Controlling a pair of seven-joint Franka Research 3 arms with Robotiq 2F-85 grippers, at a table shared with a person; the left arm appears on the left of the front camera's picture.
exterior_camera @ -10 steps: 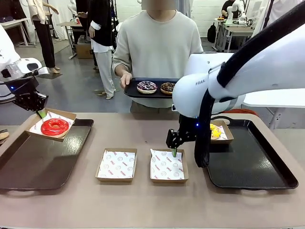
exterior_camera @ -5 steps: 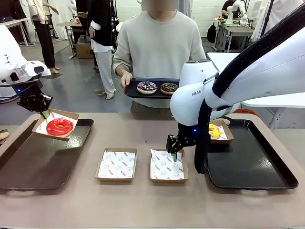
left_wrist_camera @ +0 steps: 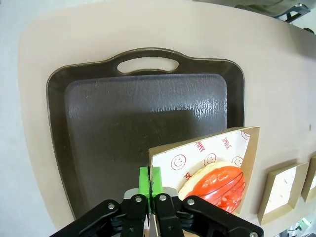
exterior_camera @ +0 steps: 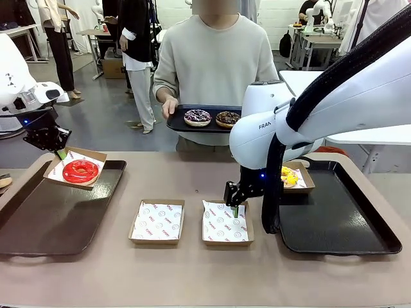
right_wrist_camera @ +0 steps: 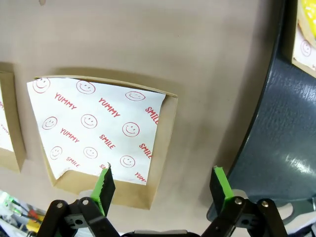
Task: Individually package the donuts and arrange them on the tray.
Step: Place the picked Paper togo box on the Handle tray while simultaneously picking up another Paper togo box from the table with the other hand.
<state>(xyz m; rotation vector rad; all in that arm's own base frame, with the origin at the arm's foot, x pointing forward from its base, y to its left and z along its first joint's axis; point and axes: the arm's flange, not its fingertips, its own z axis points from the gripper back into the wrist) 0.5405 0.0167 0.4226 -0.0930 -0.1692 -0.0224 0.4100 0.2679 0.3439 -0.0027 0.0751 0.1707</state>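
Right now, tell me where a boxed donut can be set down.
Left tray: bare nearer than the red donut's box, which the left claw grips at its far corner. Right tray: bare except the yellow donut's box at its far left corner. Crowded: table middle, two empty boxes with the right claw over one.

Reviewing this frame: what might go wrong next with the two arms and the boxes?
1. The left gripper pinches only one edge of the box holding the red donut, tilted over the left tray. The donut may slide, or the cardboard may bend or slip.
2. The right gripper, open, hovers at the empty box edge, partly over its paper liner. Closing there might catch paper alone and drag it out.
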